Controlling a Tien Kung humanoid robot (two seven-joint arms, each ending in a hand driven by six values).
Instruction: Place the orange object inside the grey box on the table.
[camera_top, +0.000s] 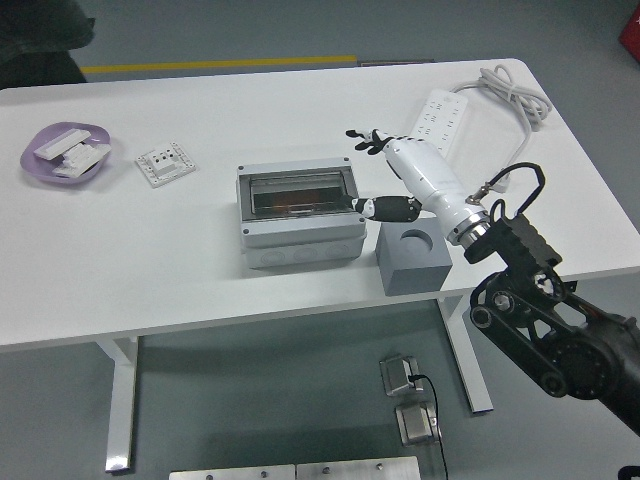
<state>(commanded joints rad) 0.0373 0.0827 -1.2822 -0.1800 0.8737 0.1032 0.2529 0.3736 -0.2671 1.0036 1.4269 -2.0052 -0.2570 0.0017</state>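
Note:
The grey box (300, 215) stands in the middle of the table with its tinted lid down. The orange object (292, 207) shows dimly through the lid, inside the box. My right hand (385, 170) is white with black fingertips. It hovers just right of the box, fingers spread, holding nothing. Its thumb (385, 208) points at the box's right side. The left arm is out of view.
A grey block with a round hole (418, 258) stands right of the box, under my forearm. A white power strip with cable (440, 115) lies at the back right. A purple dish (65, 152) and a white socket plate (164, 163) lie at the left. A person's dark clothing (40, 35) shows at the top left corner.

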